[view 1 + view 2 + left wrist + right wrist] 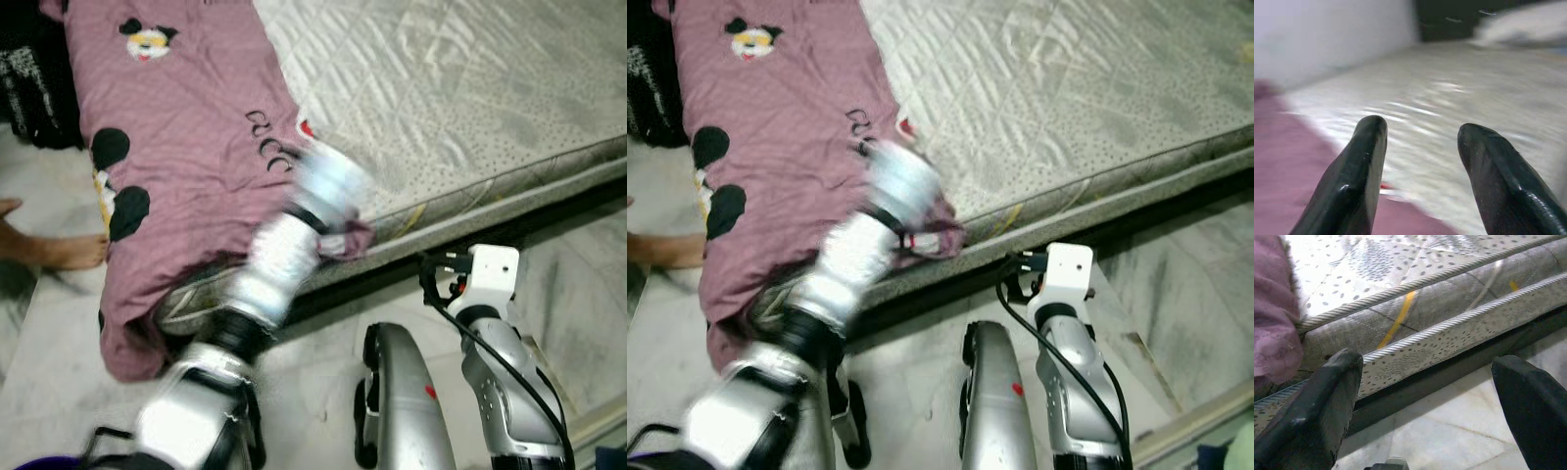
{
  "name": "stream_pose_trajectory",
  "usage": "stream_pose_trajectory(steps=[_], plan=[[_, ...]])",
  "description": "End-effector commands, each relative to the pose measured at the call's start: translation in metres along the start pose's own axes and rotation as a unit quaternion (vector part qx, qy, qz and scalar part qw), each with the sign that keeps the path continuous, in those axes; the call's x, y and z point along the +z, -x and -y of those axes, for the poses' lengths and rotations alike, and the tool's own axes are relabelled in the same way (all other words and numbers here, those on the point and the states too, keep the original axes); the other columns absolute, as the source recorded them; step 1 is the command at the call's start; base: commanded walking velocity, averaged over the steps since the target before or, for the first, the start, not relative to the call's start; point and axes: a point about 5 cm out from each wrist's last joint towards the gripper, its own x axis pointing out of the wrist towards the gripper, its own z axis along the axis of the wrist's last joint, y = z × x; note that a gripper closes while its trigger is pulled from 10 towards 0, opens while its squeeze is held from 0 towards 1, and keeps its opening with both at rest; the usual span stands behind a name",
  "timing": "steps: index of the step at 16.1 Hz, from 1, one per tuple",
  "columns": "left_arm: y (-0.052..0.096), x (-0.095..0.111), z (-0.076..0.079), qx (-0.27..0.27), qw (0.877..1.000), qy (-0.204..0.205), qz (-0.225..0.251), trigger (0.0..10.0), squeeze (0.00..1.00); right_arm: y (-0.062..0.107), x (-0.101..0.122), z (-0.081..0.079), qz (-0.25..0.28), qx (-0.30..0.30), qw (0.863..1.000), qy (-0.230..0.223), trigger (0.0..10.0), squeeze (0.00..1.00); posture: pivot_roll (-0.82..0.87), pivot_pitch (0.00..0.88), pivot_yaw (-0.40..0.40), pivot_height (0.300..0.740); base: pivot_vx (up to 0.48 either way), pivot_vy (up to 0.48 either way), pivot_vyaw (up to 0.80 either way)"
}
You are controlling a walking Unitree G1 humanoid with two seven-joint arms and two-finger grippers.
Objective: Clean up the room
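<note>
1. Mattress [470, 98], grey-white and quilted, lies low on a dark base just above the pale marble floor [588, 294]; its piped side edge with a yellow mark shows close up in the right wrist view.
2. A mauve sheet [186, 147] printed with a cartoon mouse face and black round shapes covers the mattress's left part and spills over the near edge down to the floor, where it bunches in a heap.
3. The left arm [284, 245], blurred, reaches forward over the sheet's lower right corner at the mattress edge.
4. The left gripper [1420, 171] hovers above the seam where the mauve cloth meets the bare quilting; its two black fingers [1352, 181] stand apart with a clear gap between them and nothing held.
5. The right gripper [1430, 406] is near the floor, pointing at the mattress's side; its fingers are spread wide and empty, with a fold of the mauve sheet hanging off to one side of them.
6. The right arm [500, 352] is bent beside the robot's body, a black cable looping along it.
7. A person's bare foot [59, 250] rests on the floor at the left, just beside the hanging sheet.
8. A dark bag stands at the upper left, next to the sheet.
</note>
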Motion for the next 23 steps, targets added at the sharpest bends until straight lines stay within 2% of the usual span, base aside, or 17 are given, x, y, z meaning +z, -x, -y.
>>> stream_pose_trajectory(steps=[1, 2, 3, 4, 5, 7, 10, 13, 14, 15, 16, 17, 18, 19, 21, 22, 23], plan=[[0.014, -0.036, -0.016, 0.024, 0.995, 0.001, -0.094, 10.0, 1.00, 0.001, -0.005, 0.002, -0.008, -0.005, 1.000, -0.001, 10.0, 0.00, -0.09, 0.190, 0.000, 0.576, 0.000, 0.000, 0.00], [0.017, -0.048, -0.026, 0.037, 0.991, -0.004, -0.130, 10.0, 1.00, 0.001, -0.005, 0.002, -0.008, -0.004, 1.000, -0.001, 10.0, 0.00, -0.09, 0.190, 0.000, 0.576, 0.000, 0.000, 0.00], [0.023, -0.065, -0.038, 0.046, 0.981, -0.003, -0.187, 10.0, 1.00, 0.001, -0.005, 0.003, -0.008, -0.004, 1.000, -0.001, 10.0, 0.00, -0.10, 0.186, -0.002, 0.576, 0.000, 0.000, 0.00], [0.041, -0.094, -0.043, 0.016, 0.957, -0.022, -0.288, 10.0, 1.00, 0.000, -0.005, 0.003, -0.008, -0.004, 1.000, -0.001, 10.0, 0.00, -0.10, 0.184, -0.004, 0.576, 0.000, 0.000, 0.00], [0.056, -0.111, -0.037, -0.026, 0.937, -0.032, -0.346, 10.0, 1.00, 0.000, -0.005, 0.003, -0.008, -0.004, 1.000, 0.000, 10.0, 0.00, -0.10, 0.181, -0.006, 0.576, 0.000, 0.000, 0.00], [0.092, -0.139, -0.009, -0.141, 0.886, -0.032, -0.441, 10.0, 1.00, -0.002, -0.005, 0.003, -0.008, -0.003, 1.000, 0.001, 10.0, 0.00, -0.10, 0.174, -0.006, 0.576, 0.000, 0.000, 0.00], [0.109, -0.149, 0.017, -0.191, 0.858, -0.037, -0.475, 10.0, 1.00, -0.004, -0.004, 0.001, -0.005, -0.002, 1.000, 0.001, 10.0, 0.00, -0.10, 0.161, 0.000, 0.576, 0.000, 0.000, 0.00], [0.099, -0.142, 0.030, -0.212, 0.865, -0.052, -0.451, 10.0, 1.00, -0.006, -0.003, -0.001, -0.001, -0.001, 1.000, -0.001, 10.0, 0.00, -0.10, 0.146, 0.012, 0.576, 0.000, 0.000, 0.00], [0.090, -0.136, 0.029, -0.198, 0.880, -0.058, -0.428, 10.0, 1.00, -0.008, -0.003, -0.003, 0.001, -0.001, 1.000, -0.003, 10.0, 0.00, -0.08, 0.135, 0.019, 0.576, 0.000, 0.000, 0.00], [0.086, -0.134, 0.027, -0.188, 0.887, -0.061, -0.416, 10.0, 1.00, -0.009, -0.003, -0.004, 0.002, -0.001, 1.000, -0.004, 10.0, 0.00, -0.08, 0.133, 0.021, 0.576, 0.000, 0.000, 0.00], [0.071, -0.123, 0.018, -0.139, 0.919, -0.060, -0.364, 10.0, 1.00, -0.011, -0.003, -0.005, 0.006, 0.000, 1.000, -0.008, 10.0, 0.00, -0.06, 0.119, 0.026, 0.576, 0.000, 0.000, 0.00], [0.051, -0.103, 0.000, -0.056, 0.959, -0.037, -0.275, 10.0, 1.00, -0.015, 0.000, -0.009, 0.015, 0.001, 1.000, -0.013, 10.0, 0.00, -0.05, 0.103, 0.028, 0.576, 0.000, 0.000, 0.00], [0.045, -0.092, -0.009, -0.025, 0.974, -0.010, -0.224, 10.0, 1.00, -0.018, 0.002, -0.011, 0.022, 0.003, 1.000, -0.016, 10.0, 0.00, -0.04, 0.092, 0.029, 0.576, 0.000, 0.000, 0.00], [0.042, -0.080, -0.017, -0.001, 0.985, 0.000, -0.175, 10.0, 1.00, -0.022, 0.003, -0.015, 0.030, 0.007, 0.999, -0.021, 10.0, 0.00, -0.02, 0.078, 0.029, 0.576, 0.000, 0.000, 0.00], [0.043, -0.057, -0.029, 0.040, 0.995, 0.021, -0.092, 10.0, 1.00, -0.027, 0.006, -0.022, 0.038, 0.017, 0.999, -0.029, 10.0, 0.00, 0.00, 0.057, 0.030, 0.576, 0.000, 0.000, 0.00], [0.052, -0.038, -0.039, 0.073, 0.997, 0.018, -0.031, 10.0, 1.00, -0.031, 0.007, -0.029, 0.045, 0.025, 0.998, -0.033, 10.0, 0.00, 0.01, 0.043, 0.033, 0.576, 0.000, 0.000, 0.00], [0.065, -0.029, -0.045, 0.094, 0.995, 0.019, -0.007, 10.0, 1.00, -0.034, 0.009, -0.033, 0.053, 0.032, 0.997, -0.037, 10.0, 0.00, 0.03, 0.026, 0.037, 0.576, 0.000, 0.000, 0.00]])
